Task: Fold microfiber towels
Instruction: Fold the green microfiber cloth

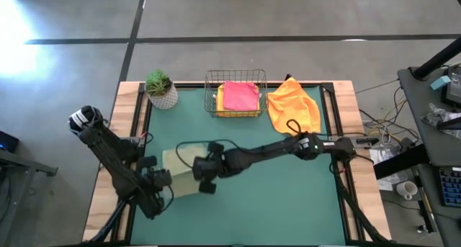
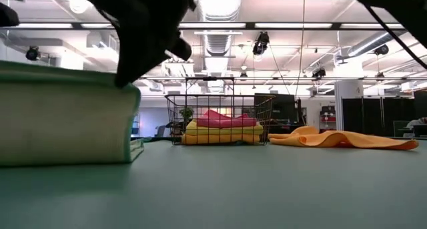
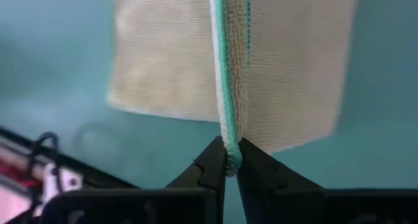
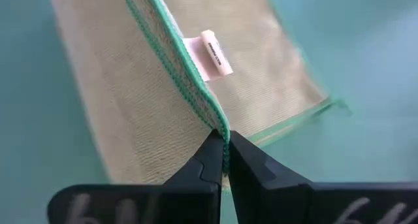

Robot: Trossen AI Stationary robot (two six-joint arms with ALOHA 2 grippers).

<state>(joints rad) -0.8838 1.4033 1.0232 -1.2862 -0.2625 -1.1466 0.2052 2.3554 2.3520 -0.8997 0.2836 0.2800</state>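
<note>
The left gripper (image 3: 226, 164) and right gripper (image 4: 222, 155) each pinch an edge of the pale sage green towel (image 1: 184, 173), which lies at the table's (image 1: 288, 196) nine o'clock. An orange towel (image 1: 294, 106) lies at one o'clock, beside the wire basket (image 1: 235, 96) holding a pink towel (image 1: 240, 96).

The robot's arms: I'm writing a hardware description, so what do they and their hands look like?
Both arms are dark, almost black, built of slim jointed segments with black cables looping alongside. The left arm has a white-and-black part at its elbow. Each hand, left hand and right hand, ends in two black, wedge-shaped fingers tapering to narrow tips.
</note>
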